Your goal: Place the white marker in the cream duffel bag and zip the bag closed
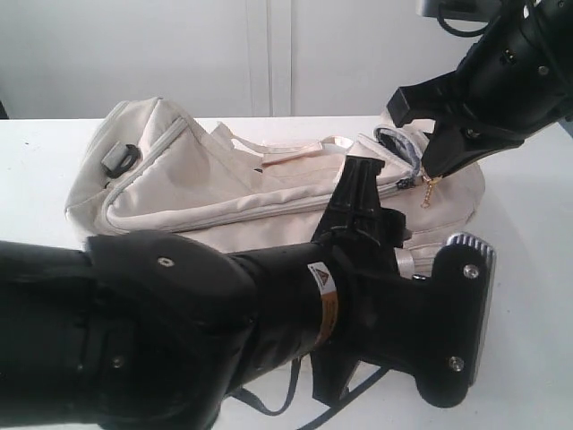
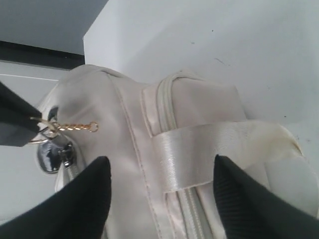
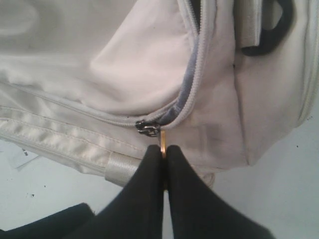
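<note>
Right pincer (image 3: 163,152) clamped on the gold zip pull (image 3: 162,141) of the cream duffel bag (image 3: 124,64), zip (image 3: 195,64) not yet closed beyond it; left pincer (image 2: 160,162) apart; white marker unseen.

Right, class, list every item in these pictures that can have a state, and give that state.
Cream fabric duffel bag: curved zip partly open, lining showing at the gap.
Gold metal zip-pull ring: pinched by the right end effector.
Right end effector: shut on the gold metal zip-pull ring.
Left end effector: open, straddling the bag's shiny pale strap.
</note>
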